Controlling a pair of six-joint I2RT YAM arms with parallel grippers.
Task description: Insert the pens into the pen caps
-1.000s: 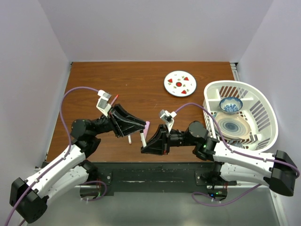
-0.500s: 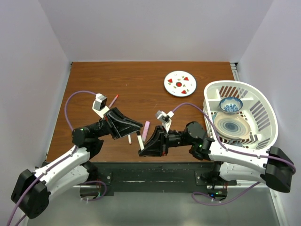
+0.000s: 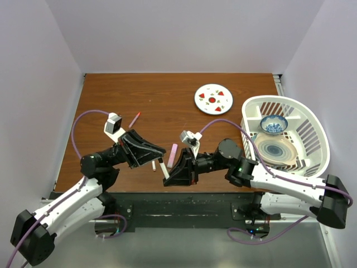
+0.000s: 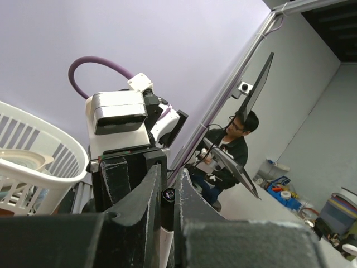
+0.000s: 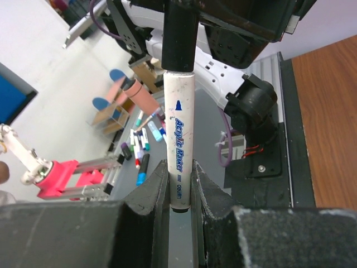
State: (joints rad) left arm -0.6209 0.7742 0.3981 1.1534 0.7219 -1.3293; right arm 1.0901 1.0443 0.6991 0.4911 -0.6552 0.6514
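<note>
A white pen (image 3: 163, 167) marked "Acrylic Marker" hangs between both grippers above the table's near edge. My right gripper (image 3: 166, 177) is shut on its white barrel (image 5: 178, 151), the jaws (image 5: 179, 184) pinching its lower end. My left gripper (image 3: 161, 152) is shut on the pen's black end (image 4: 167, 195), which shows as a black sleeve (image 5: 179, 33) over the barrel's top in the right wrist view. A thick pale pink marker (image 3: 174, 154) lies on the table beside the grippers. A thin stick with a red end (image 3: 134, 119) lies farther left. A thin whitish pen (image 3: 154, 166) lies under the left gripper.
A round white plate with red marks (image 3: 213, 99) sits at the back. A white basket (image 3: 315, 131) at the right holds a blue bowl (image 3: 274, 124) and a plate (image 3: 276, 149). The table's near edge runs just below the grippers.
Both grippers have shifted slightly left and toward the near edge, still joined by the white pen. The left arm's wrist has swung back to the left.
</note>
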